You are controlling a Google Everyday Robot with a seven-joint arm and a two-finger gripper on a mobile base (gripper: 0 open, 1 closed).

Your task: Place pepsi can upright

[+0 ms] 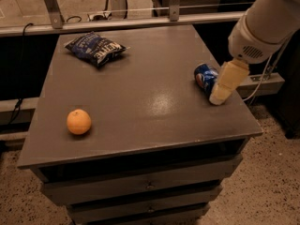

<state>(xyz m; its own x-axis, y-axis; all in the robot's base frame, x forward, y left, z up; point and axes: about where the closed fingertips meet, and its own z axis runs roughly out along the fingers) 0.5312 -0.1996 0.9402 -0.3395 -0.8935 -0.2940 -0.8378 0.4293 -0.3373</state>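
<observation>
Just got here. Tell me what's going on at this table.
A robot arm reaches in from the right, its tool down at the near end of the can. The can lies on its side by the right edge of the table, not yet upright. The orange at front left and the chip bag at back left sit well apart from it.

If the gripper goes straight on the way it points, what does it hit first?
Probably the tabletop right beside the lying pepsi can; the gripper points down-left with its tip at the can's right end. Depth is unclear, so it may clip the can first.
</observation>
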